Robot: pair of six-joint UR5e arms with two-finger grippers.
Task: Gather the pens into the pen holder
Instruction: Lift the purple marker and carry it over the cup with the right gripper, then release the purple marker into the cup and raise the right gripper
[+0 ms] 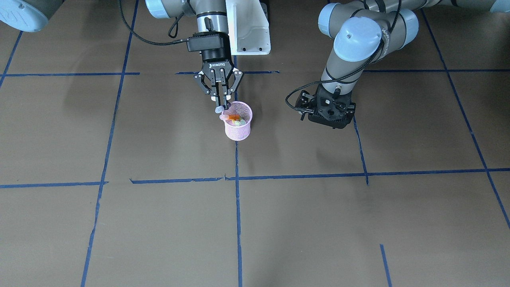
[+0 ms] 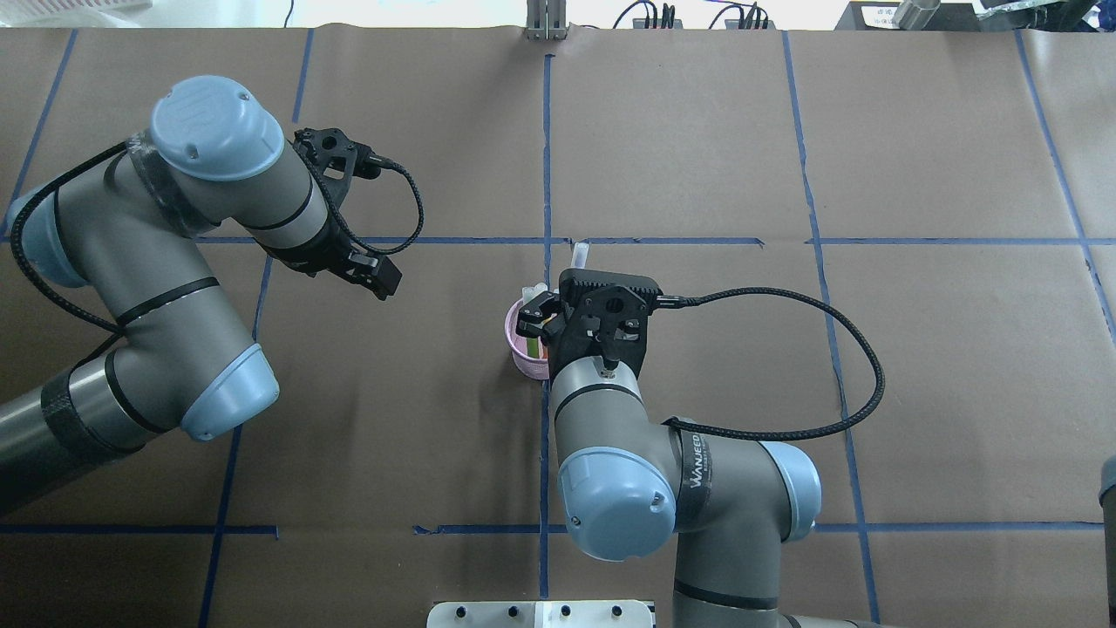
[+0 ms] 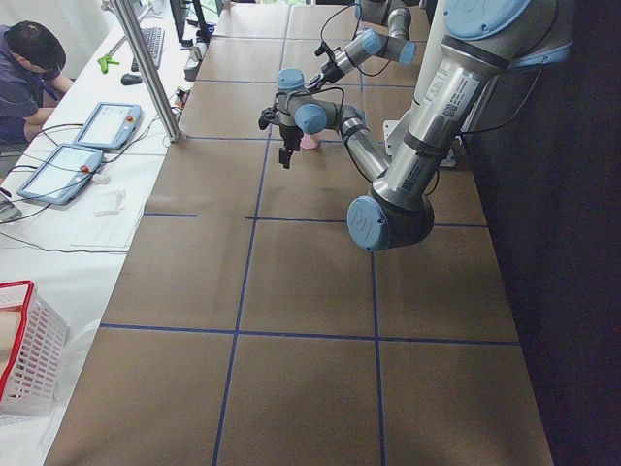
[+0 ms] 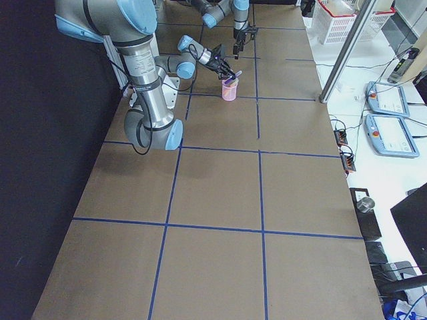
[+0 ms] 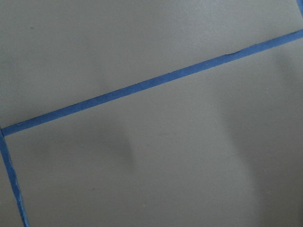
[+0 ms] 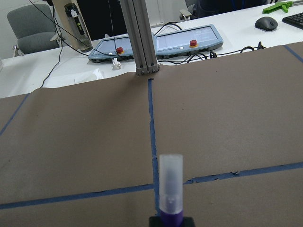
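Observation:
The pink mesh pen holder (image 1: 238, 129) stands near the table's middle, on a blue tape line. An orange pen (image 1: 233, 117) and a green pen (image 1: 239, 123) lie slanted inside it. My right gripper (image 1: 223, 104) hangs over the holder's rim, shut on the purple pen. That pen's pale cap (image 1: 218, 109) pokes out just beside the rim. The right wrist view shows the purple pen (image 6: 170, 189) pointing forward. My left gripper (image 1: 330, 115) hovers apart, low over bare table, and its jaws are open.
Brown paper with blue tape lines (image 1: 237, 215) covers the table. A white mounting bracket (image 1: 249, 28) stands by the robot's base. Beyond the far edge are teach pendants (image 6: 189, 40), an aluminium post (image 6: 142, 38) and a seated person (image 3: 29, 68).

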